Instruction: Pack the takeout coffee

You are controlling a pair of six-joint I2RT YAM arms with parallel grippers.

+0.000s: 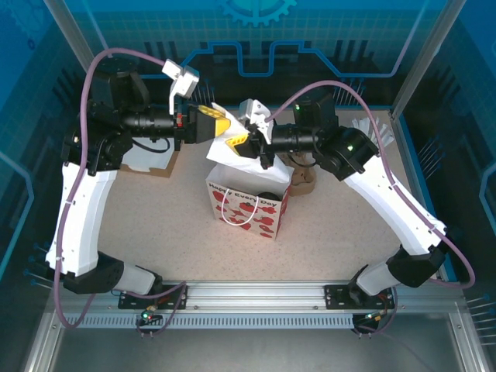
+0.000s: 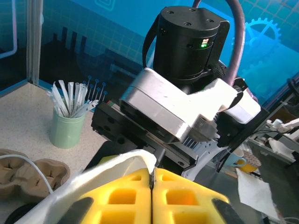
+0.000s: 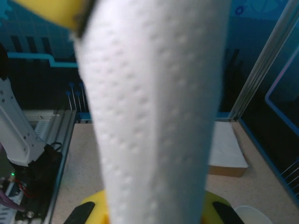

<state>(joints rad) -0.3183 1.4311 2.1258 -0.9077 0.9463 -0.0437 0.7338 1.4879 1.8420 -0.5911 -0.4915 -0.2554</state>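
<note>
Left tool (image 1: 225, 130): upper centre of the top view. In the left wrist view its yellow fingers (image 2: 126, 198) are pressed together, with the edge of the tissue paper (image 1: 236, 159) pinched in the seam between them.
Right tool (image 1: 235, 142): just right of the left tool, over the mouth of the gift bag (image 1: 249, 205). It is closed on the same tissue paper. In the right wrist view the sheet runs up the middle of the frame and the yellow fingers (image 3: 91, 207) flank it at the bottom edge.
Tissue paper: white and embossed, bunched above the bag mouth and gripped by both tools.
Gift bag: upright at the centre of the worktop (image 1: 155, 225). It is white with red hearts, and its cord handle hangs down the front face.
Takeout coffee (image 1: 268, 197): inside the gift bag toward its right side. Only the round black lid shows, below the tissue paper.
Pulp cup carriers (image 1: 304, 177): brown, on the worktop just right of the bag's back edge.
Pale green tumbler (image 2: 67, 129): left of the left wrist view, upright and full of white-wrapped sticks.
Cardboard box (image 1: 151, 161): flat, at the left of the top view under the left arm.
</note>
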